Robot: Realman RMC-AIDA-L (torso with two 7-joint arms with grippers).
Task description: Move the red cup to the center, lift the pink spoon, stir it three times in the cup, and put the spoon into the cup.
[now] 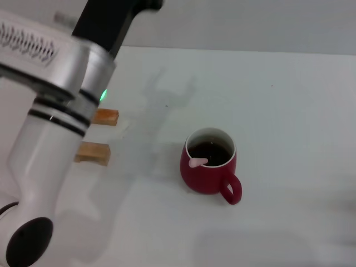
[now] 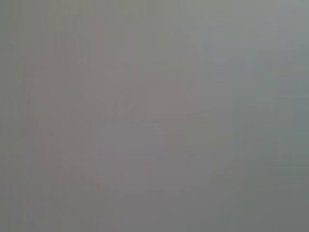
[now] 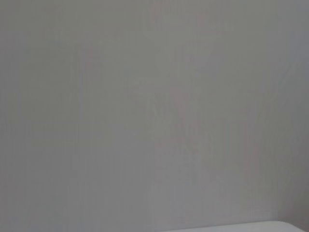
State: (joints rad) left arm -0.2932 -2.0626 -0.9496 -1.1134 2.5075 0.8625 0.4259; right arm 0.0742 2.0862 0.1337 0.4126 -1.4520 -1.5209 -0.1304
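Left arm (image 1: 50, 139) raised high (gripper unseen).

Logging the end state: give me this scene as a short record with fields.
cup: red mug upright on the white table, handle toward the robot's right
contents: dark liquid
spoon: pink spoon inside the mug, handle end resting on the rim
blocks: two wooden blocks to the mug's left
left arm: raised at the left, claw out of view
right arm: not visible

- Left arm (image 1: 53, 144): glossy white rounded shell links.
- Silver metal joint collar (image 1: 72, 72) with thin black rings beneath it.
- Small green light (image 1: 103, 95) glowing on the collar.
- Black upper segment (image 1: 108, 22); black round cap (image 1: 29, 240) on the lower joint.
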